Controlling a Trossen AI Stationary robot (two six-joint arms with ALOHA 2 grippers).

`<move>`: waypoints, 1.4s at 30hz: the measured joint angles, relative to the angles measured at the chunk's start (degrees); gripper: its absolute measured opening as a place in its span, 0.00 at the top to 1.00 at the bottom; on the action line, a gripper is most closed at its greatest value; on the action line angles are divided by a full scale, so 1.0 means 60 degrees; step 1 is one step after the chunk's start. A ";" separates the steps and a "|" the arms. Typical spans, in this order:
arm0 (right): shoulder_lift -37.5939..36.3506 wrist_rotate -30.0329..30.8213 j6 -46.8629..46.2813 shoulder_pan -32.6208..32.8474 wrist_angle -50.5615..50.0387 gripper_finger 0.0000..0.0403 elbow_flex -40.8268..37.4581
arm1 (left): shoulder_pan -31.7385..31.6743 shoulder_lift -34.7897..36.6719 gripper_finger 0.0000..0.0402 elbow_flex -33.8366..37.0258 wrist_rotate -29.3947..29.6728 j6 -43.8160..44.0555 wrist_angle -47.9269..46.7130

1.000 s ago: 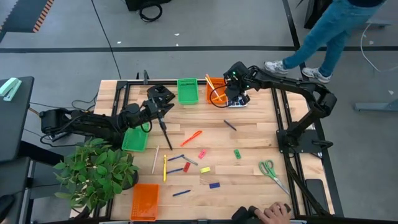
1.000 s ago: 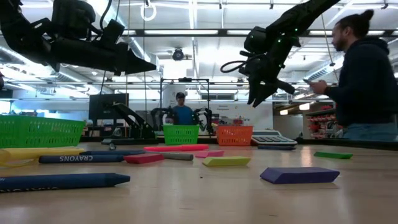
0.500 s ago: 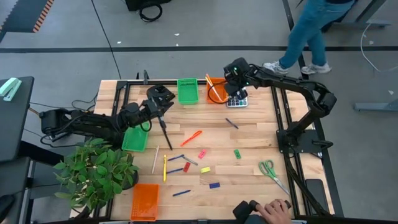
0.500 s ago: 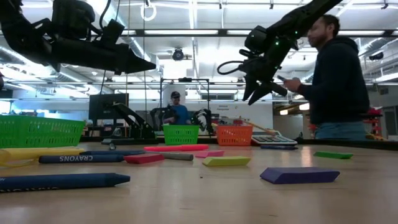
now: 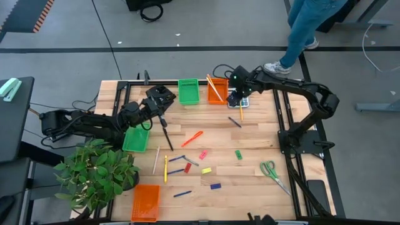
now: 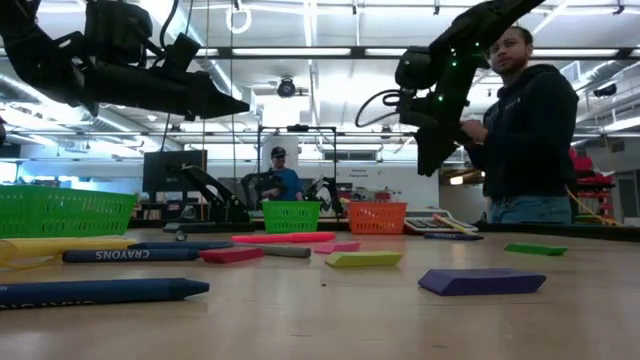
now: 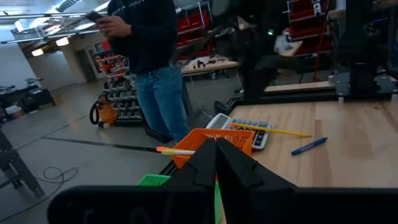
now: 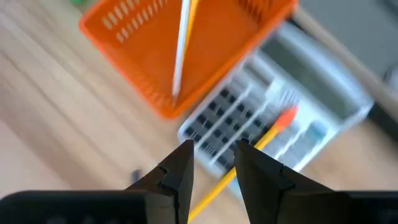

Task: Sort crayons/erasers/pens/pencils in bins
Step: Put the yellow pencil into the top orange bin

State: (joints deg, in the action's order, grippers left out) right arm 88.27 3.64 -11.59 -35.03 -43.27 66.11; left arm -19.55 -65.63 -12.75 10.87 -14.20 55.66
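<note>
My right gripper (image 5: pixel 236 94) (image 6: pixel 430 165) hangs open, pointing steeply down, above the grey calculator (image 5: pixel 243 100) beside the far orange bin (image 5: pixel 217 90). A yellow pencil (image 8: pixel 267 140) (image 5: pixel 240 112) lies across the calculator, its near end on the table; seen between the fingers in the right wrist view, it is well below them. Another pencil (image 8: pixel 181 50) leans in the orange bin (image 8: pixel 205 43). My left gripper (image 6: pixel 245 104) (image 7: pixel 216 146) is shut and level, high over the table's left part, pointing at that bin. Crayons, erasers, pens and pencils lie loose mid-table (image 5: pixel 192 137).
A green bin (image 5: pixel 188 91) stands at the far middle, another green bin (image 5: pixel 135 139) at the left, a second orange bin (image 5: pixel 145 201) at the near left. A long black stick (image 5: pixel 166 132) lies under my left arm. Scissors (image 5: pixel 270 170) and a plant (image 5: pixel 94 172) are nearby. A person (image 6: pixel 525 130) stands beyond the far right.
My right gripper has shifted only a little, still over the calculator, and has rolled about a quarter turn. The yellow pencil, absent a second ago, now lies on the calculator. The person has walked along the far side.
</note>
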 joint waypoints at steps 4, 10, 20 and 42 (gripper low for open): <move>0.0000 0.0710 -0.1376 0.0692 -0.0339 0.70 -0.0357 | 0.0000 0.0004 0.96 0.0000 -0.0008 0.0007 0.0030; -0.0015 0.0994 -0.3846 0.1524 -0.0847 0.70 -0.1215 | 0.0000 0.0004 0.94 0.0002 -0.0255 0.0335 0.0026; -0.0011 0.3138 -0.6334 0.2557 -0.0603 0.70 -0.2068 | 0.0205 0.0001 0.96 -0.0001 -0.0876 0.0981 -0.0256; -0.0011 0.3058 -0.6542 0.1890 0.2230 0.75 -0.3690 | 0.0867 0.0004 0.95 -0.0001 -0.0900 0.1024 -0.0324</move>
State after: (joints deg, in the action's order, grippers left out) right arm 88.20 21.99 -50.85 -23.68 -29.88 43.97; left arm -14.35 -65.60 -12.75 5.48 -8.05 53.71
